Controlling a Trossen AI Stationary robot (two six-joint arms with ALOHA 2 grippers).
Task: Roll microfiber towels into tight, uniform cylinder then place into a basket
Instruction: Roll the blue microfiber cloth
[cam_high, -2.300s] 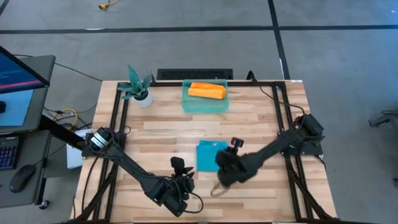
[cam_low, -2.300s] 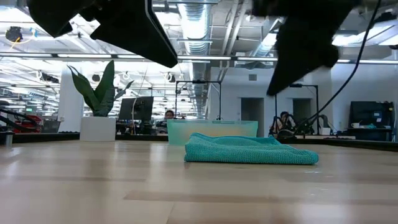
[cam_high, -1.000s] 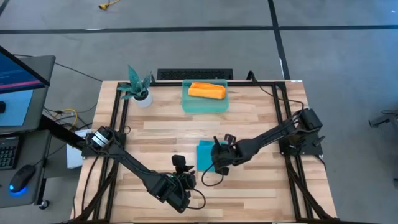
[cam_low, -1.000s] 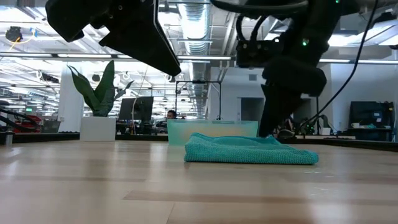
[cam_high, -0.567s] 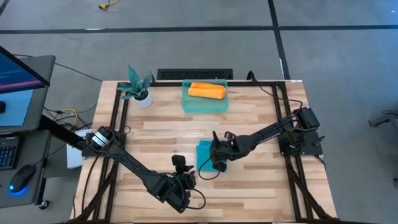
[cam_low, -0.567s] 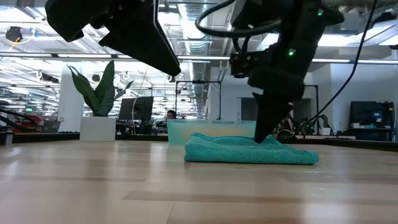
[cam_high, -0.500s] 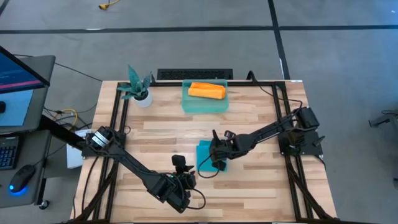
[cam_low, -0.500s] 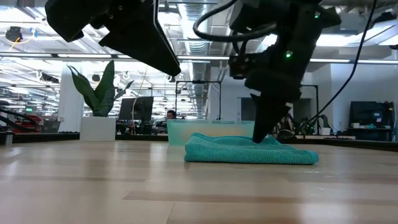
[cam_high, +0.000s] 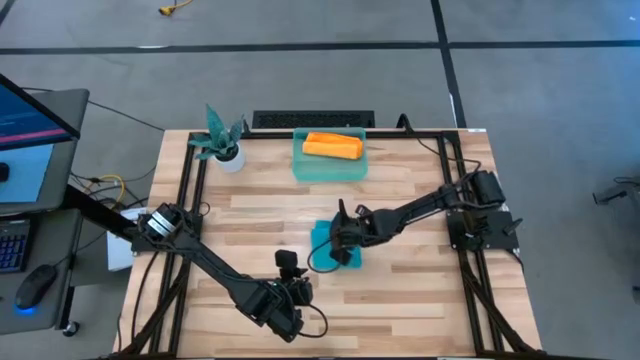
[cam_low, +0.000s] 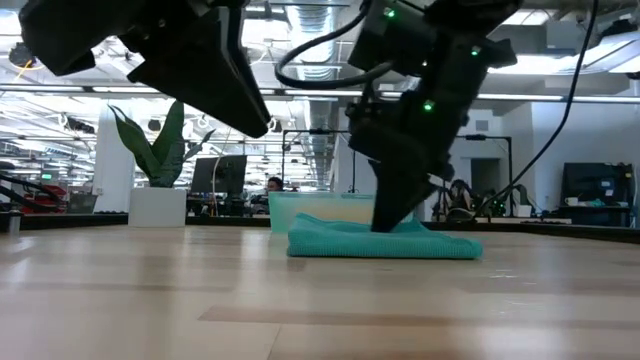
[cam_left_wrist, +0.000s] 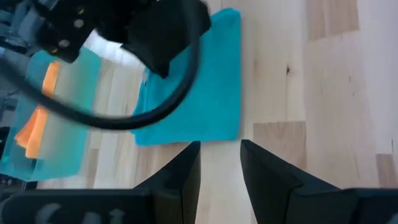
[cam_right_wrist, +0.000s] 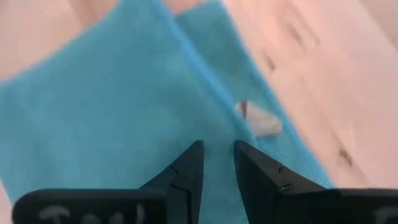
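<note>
One camera hangs high above the table (cam_high: 400, 300) and looks straight down, so it sees the whole top and both arms. Another sits low, right at the table's height, and looks flat across the wood into the big room behind. A third rides on the left arm's wrist and looks down along its two dark fingers (cam_left_wrist: 180, 177) at the wood, from a little way off. The last rides on the right arm's wrist, very close to the blue towel (cam_right_wrist: 106, 112). All four cameras see that blue towel, and the high and left wrist ones also see the basket (cam_high: 330, 165).
</note>
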